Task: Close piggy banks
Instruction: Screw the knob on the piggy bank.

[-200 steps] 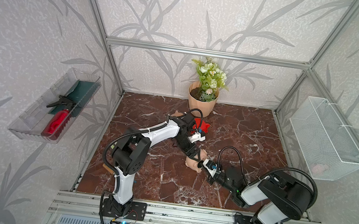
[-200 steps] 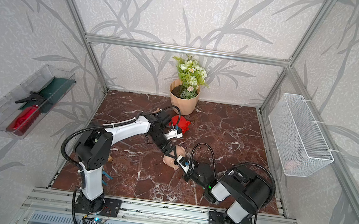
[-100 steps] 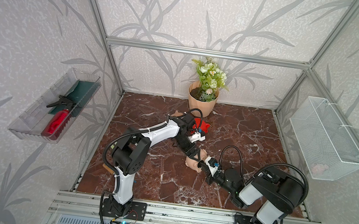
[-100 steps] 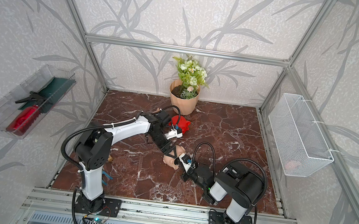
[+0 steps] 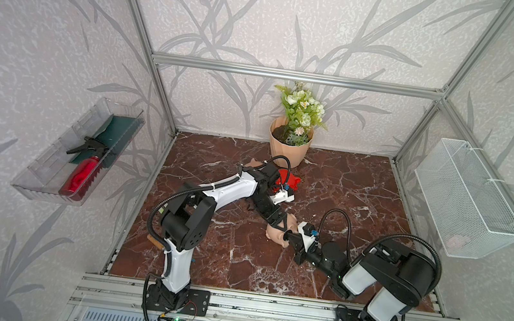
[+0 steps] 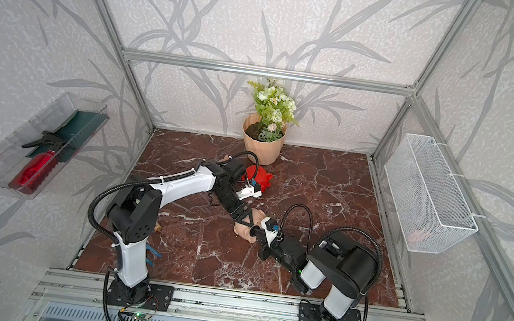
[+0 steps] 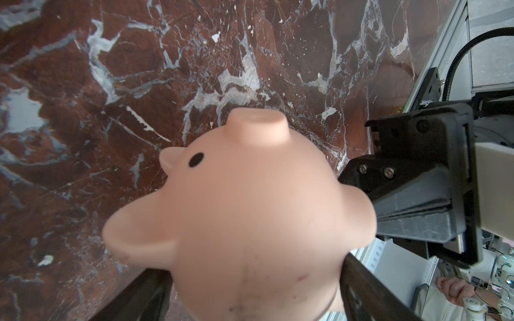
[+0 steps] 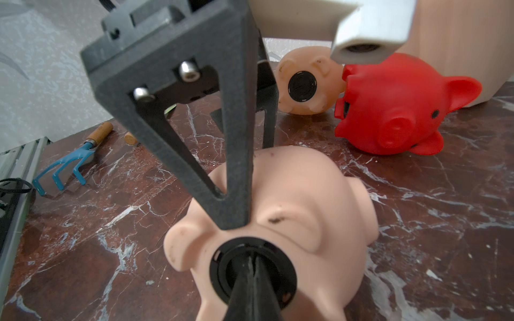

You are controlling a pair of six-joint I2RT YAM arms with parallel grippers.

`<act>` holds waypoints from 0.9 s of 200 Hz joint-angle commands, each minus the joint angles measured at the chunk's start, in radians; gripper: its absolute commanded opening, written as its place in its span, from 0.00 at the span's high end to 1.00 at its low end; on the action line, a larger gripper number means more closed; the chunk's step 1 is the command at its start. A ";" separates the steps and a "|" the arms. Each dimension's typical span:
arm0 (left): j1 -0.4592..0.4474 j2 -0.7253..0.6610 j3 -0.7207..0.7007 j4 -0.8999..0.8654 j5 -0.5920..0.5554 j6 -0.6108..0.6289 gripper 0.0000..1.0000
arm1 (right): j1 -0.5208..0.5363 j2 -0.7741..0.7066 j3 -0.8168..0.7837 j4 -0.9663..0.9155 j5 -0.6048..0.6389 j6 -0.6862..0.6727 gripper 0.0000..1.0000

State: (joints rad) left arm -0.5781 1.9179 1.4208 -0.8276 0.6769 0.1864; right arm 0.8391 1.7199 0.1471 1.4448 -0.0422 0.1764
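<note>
slippage is the main worry: the left gripper has its fingers spread round the smooth, rounded peach piggy bank near the middle of the bench. the right gripper, fingers pressed together, pushes its tips into the black plug in the belly hole. an off-centre push could twist the pig in that hold or seat the plug crooked. at the far edge the flowerpot holds soil and flowers; beside it lie a plugged peach pig and the red pig. the clear wall tray holds a red spray bottle. the wire basket holds something pale, too small to tell.
</note>
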 commanded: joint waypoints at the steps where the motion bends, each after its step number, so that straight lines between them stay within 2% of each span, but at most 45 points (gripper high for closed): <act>1: -0.011 0.034 -0.005 -0.061 -0.002 0.024 0.13 | -0.003 0.008 -0.027 -0.040 0.048 0.075 1.00; 180: -0.016 0.034 -0.007 -0.064 -0.014 0.022 0.13 | -0.003 0.032 -0.011 -0.040 0.033 0.489 1.00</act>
State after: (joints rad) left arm -0.5816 1.9190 1.4208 -0.8265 0.6792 0.1860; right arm 0.8398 1.7203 0.1390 1.4544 -0.0341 0.5812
